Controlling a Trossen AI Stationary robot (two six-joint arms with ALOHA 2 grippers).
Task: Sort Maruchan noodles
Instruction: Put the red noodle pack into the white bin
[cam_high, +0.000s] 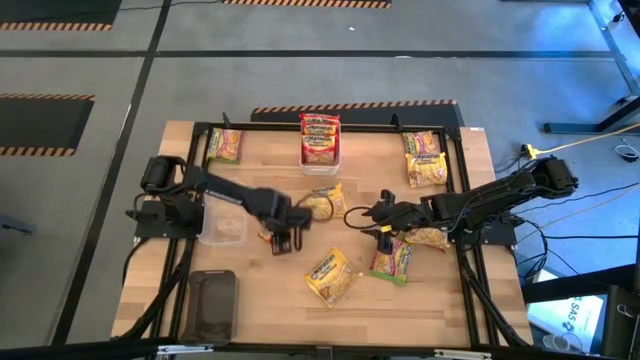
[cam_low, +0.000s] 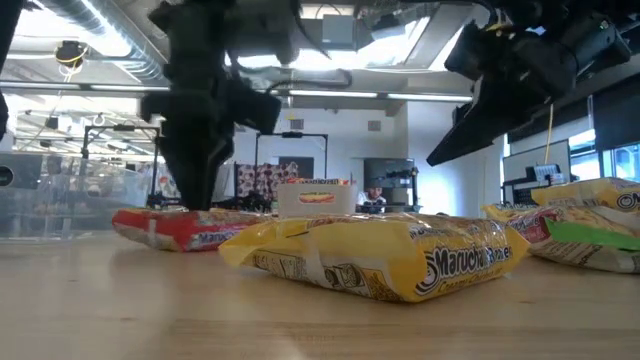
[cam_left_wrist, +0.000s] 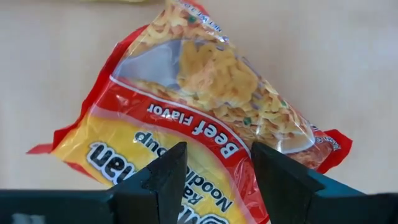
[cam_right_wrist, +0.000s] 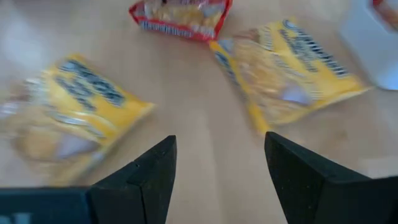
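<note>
Left gripper (cam_high: 284, 240) is over the middle of the wooden desk (cam_high: 260, 300), directly above a red-banded beef packet (cam_left_wrist: 205, 118). In the left wrist view its jaws are spread, both over the packet's printed face; whether they touch the wrapper cannot be told. The packet lies flat on the desk.

Right gripper (cam_high: 383, 232) hangs near the desk's centre, to the right of the left one, jaws spread over bare wood and holding nothing. In its wrist view two yellow packets lie ahead, one on each side (cam_right_wrist: 74, 112) (cam_right_wrist: 292, 68), with the red packet beyond them.

Remaining Maruchan noodles are scattered: a yellow packet (cam_high: 325, 201) between the two grippers, another yellow one (cam_high: 331, 275) nearer the front edge, a green-banded packet (cam_high: 392, 260) just below the right gripper, and one (cam_high: 430, 238) under the right arm. A pair (cam_high: 425, 158) lies at the far right, one (cam_high: 225, 146) at the far left.

A small white bin (cam_high: 320, 150) at the far middle holds red packets. A clear bin (cam_high: 222, 222) sits under the left arm. A dark tray (cam_high: 211, 303) is at the front left.
</note>
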